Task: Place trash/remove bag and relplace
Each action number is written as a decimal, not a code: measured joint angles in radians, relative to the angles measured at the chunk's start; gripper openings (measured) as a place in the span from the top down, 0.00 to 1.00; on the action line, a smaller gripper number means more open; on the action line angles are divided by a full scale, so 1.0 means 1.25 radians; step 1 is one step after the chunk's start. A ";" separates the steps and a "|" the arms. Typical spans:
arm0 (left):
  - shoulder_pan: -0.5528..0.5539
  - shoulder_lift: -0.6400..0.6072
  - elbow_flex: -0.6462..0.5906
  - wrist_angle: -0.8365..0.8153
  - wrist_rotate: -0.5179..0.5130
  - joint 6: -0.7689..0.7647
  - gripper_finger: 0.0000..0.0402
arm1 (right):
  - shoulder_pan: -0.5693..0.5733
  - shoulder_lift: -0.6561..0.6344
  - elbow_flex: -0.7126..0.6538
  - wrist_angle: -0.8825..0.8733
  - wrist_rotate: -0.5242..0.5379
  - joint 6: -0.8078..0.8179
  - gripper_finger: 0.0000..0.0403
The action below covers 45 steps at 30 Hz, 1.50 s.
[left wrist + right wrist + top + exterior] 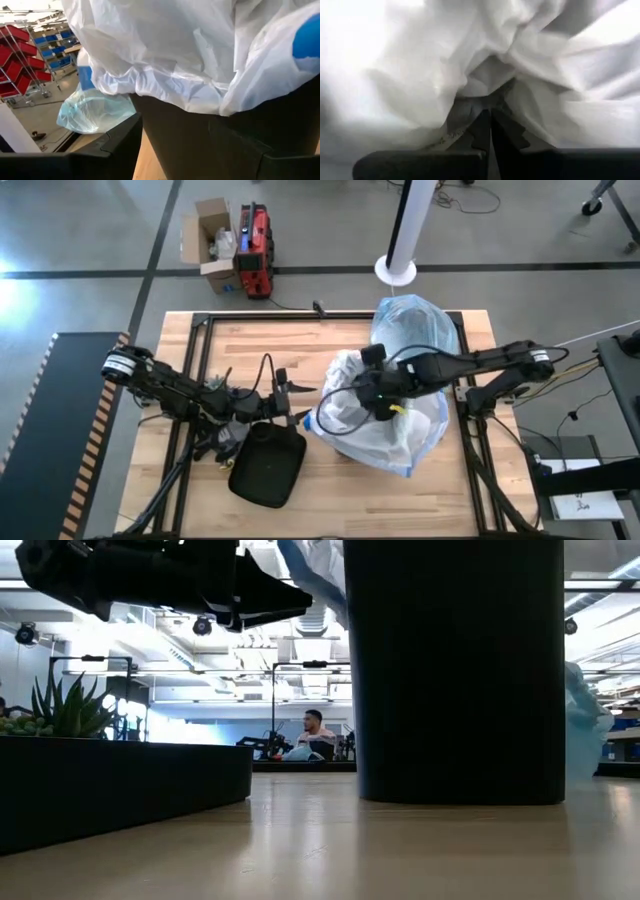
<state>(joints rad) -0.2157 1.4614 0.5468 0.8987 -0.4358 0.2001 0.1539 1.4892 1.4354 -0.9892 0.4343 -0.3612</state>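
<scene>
Both dark arms reach over the pale wooden surface (300, 510) in the high view. Left gripper (287, 402) sits left of centre with its jaws spread, holding nothing, just beside the white translucent plastic bag (420, 430). A flat black lid-like piece (267, 464) lies near it. Right gripper (382, 406) is buried in the white bag's folds. Behind, at the far edge, the crinkly light-blue translucent bin liner (415, 320) lies bunched.

Low view: a tall black bin (455, 670) stands upright on the surface, the blue liner (585, 730) peeking out at its right. A seated person (315, 735) shows far off in the room.

Left wrist view: white bag (175, 55) drapes over the black bin's rim (200, 135); the blue liner (92, 112) lies beyond.

Right wrist view: jaws pressed together, pinching the white bag (480, 65).
</scene>
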 joint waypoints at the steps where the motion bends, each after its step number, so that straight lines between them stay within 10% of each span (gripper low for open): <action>1: 0.000 0.000 0.000 -0.001 0.000 0.000 0.47 | 0.010 -0.003 0.003 0.002 0.005 -0.006 0.99; 20: 0.000 0.005 0.000 -0.021 -0.002 0.000 0.49 | 0.131 -0.002 0.077 -0.001 0.271 -0.053 0.99; 45: -0.005 0.004 0.000 -0.031 0.000 -0.015 0.51 | 0.093 0.067 -0.116 0.156 0.106 0.014 0.99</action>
<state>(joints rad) -0.2218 1.4666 0.5465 0.8597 -0.4358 0.1814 0.2695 1.5734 1.2902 -0.7938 0.5667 -0.3441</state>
